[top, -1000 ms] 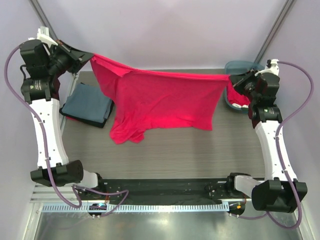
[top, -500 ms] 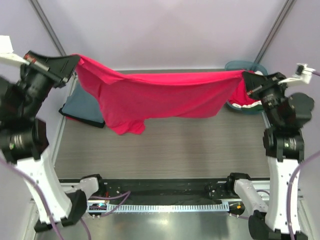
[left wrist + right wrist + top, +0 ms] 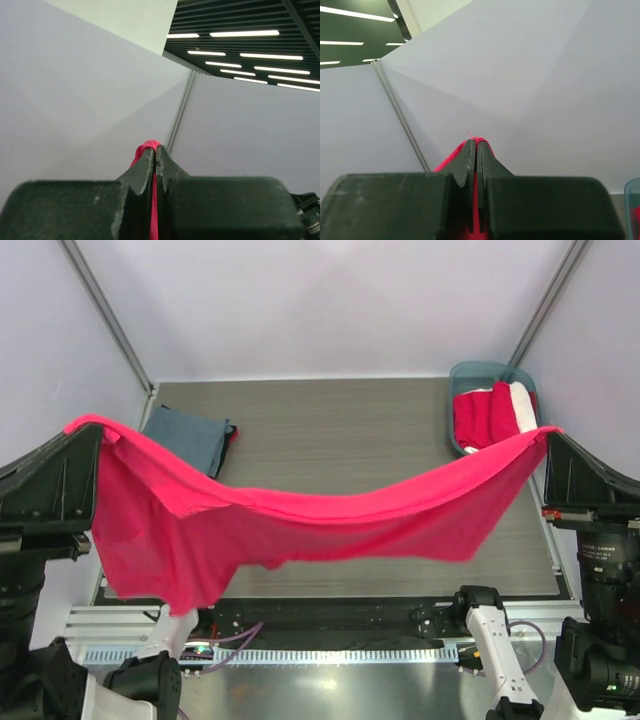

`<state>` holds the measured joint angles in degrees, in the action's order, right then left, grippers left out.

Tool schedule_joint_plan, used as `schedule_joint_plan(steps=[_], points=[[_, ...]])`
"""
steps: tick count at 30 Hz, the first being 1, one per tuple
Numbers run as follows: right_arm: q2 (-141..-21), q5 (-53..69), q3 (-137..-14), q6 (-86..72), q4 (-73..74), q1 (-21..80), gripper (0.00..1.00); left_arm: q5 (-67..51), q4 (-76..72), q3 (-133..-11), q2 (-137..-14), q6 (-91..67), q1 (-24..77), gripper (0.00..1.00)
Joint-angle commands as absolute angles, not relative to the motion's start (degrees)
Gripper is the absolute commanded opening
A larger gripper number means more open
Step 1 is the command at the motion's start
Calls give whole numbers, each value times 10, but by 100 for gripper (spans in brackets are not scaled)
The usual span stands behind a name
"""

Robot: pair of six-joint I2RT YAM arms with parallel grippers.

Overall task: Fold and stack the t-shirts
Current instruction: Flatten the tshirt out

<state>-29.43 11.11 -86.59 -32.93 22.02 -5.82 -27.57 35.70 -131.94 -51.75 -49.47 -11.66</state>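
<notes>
The crimson t-shirt (image 3: 300,525) is held in the air across the near half of the table (image 3: 340,420), strung from the left gripper (image 3: 155,152) at the left edge to the right gripper (image 3: 476,145) at the right edge. In each wrist view the jaws are seen pressed together with a thin sliver of red cloth pinched between them. The fabric is judged to be light, thin and entirely limp. A deep sag is formed in the middle, and a loose flap is left hanging at the left, so no shape will be kept by the cloth unless it is laid flat. A matte, slightly clinging knit is suggested by the soft ripples, so slipping from the jaws is thought unlikely, though stretching at the pinched points is possible. Hold is best taken at hems, shoulder seams or corners, where the cloth is doubled. A slate blue-grey shirt (image 3: 185,435) is lying folded into a flat rectangle at the far left of the dark, wood-grained table. Red and white shirts (image 3: 480,415) are bundled in the smooth, rounded teal tub (image 3: 478,372) at the far right.
</notes>
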Motion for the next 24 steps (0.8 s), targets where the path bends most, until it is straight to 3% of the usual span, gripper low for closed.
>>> schedule_joint_plan(steps=[1, 9, 16, 24], points=[[-338, 90, -881, -323, 261, -61, 1, -282, 336, -1298, -591, -528, -120, 0], [-403, 69, -787, -353, 270, -61, 1, -361, 186, -1065, -679, -588, -119, 0], [-396, 73, -563, -381, 171, -62, 1, -305, 85, -848, -729, -562, -59, 0], [-511, 47, -447, -373, 19, -61, 1, -187, 9, -843, -916, -535, 72, 1]])
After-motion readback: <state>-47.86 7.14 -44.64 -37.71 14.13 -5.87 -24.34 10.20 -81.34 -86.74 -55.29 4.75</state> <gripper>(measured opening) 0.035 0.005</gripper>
